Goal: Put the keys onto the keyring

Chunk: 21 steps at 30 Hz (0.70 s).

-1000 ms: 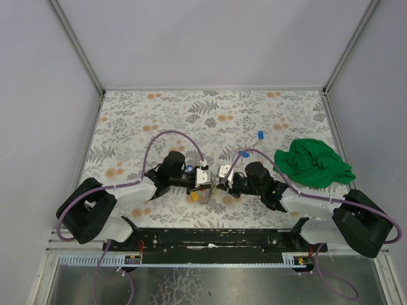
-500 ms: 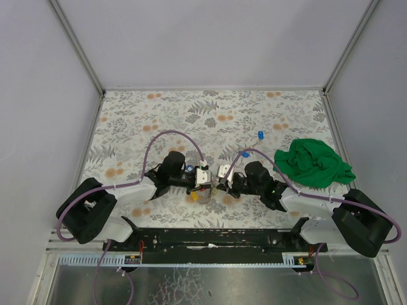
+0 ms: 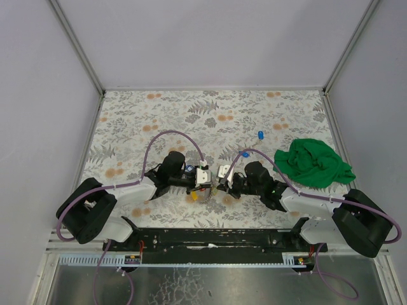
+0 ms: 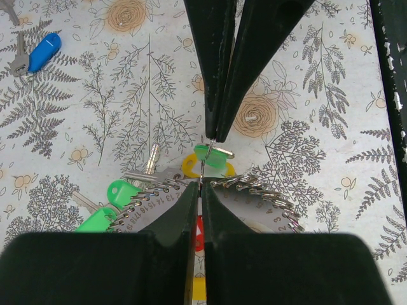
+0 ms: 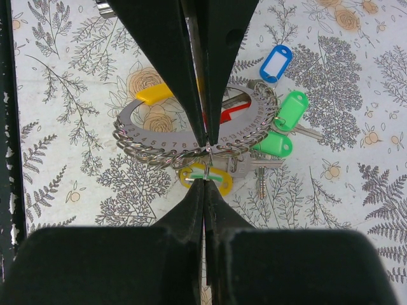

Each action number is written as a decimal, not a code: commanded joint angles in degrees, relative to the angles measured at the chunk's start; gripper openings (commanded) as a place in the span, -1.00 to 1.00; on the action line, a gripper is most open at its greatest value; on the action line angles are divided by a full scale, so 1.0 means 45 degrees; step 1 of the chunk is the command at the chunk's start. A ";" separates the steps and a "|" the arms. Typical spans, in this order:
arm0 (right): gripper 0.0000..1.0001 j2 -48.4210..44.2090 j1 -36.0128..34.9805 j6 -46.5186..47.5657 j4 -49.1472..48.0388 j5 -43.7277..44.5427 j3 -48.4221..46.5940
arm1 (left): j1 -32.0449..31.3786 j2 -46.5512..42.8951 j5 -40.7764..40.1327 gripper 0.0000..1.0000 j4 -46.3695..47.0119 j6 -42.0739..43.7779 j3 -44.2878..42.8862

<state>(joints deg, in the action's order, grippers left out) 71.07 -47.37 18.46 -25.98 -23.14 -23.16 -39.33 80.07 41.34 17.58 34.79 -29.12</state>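
Top view: the left claw and right claw meet tip to tip over the keyring near the front of the surface. A loose blue key lies well apart, toward the green cloth.

Left wrist view: the left claw is all but closed, pinching the ring's thin wire between its two coiled stretches. Opposite it, the right claw is closed on a yellow tag just beyond the rim.

Right wrist view: that tag sits at the right claw's tips, touching the ring's outer edge just beside the left claw's grip. The hung keys fan round the far side. This looks like the threading step. The left claw should hold the ring steady while the right lines the tag's hole up with the wire and slides along it, not across.
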 commanded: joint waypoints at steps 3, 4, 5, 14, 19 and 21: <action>-1.00 -0.0316 -0.0124 -0.0100 -0.0360 0.0092 -0.0348 | -0.0034 -0.0067 0.0215 -1.00 0.0453 0.0179 -0.0347; -1.00 -0.0289 -0.0130 -0.0088 -0.0345 0.0091 -0.0370 | -0.0047 -0.0078 0.0257 -1.00 0.0453 0.0197 -0.0345; -1.00 -0.0252 -0.0123 -0.0092 -0.0358 0.0084 -0.0380 | -0.0048 -0.0072 0.0294 -1.00 0.0451 0.0199 -0.0332; -1.00 -0.0105 -0.0117 -0.0158 -0.0398 0.0119 -0.0459 | -0.0049 -0.0049 0.0612 -1.00 0.0488 0.0214 -0.0327; -1.00 -0.0002 -0.0117 -0.0193 -0.0400 0.0085 -0.0517 | -0.0049 -0.0051 0.0740 -1.00 0.0412 0.0274 -0.0361; -1.00 0.0008 -0.0117 -0.0202 -0.0399 0.0133 -0.0518 | -0.0048 -0.0041 0.0831 -1.00 0.0371 0.0290 -0.0363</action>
<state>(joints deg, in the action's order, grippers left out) 71.09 -47.37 18.20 -25.98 -23.11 -23.18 -39.33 80.07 42.72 17.58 34.83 -29.12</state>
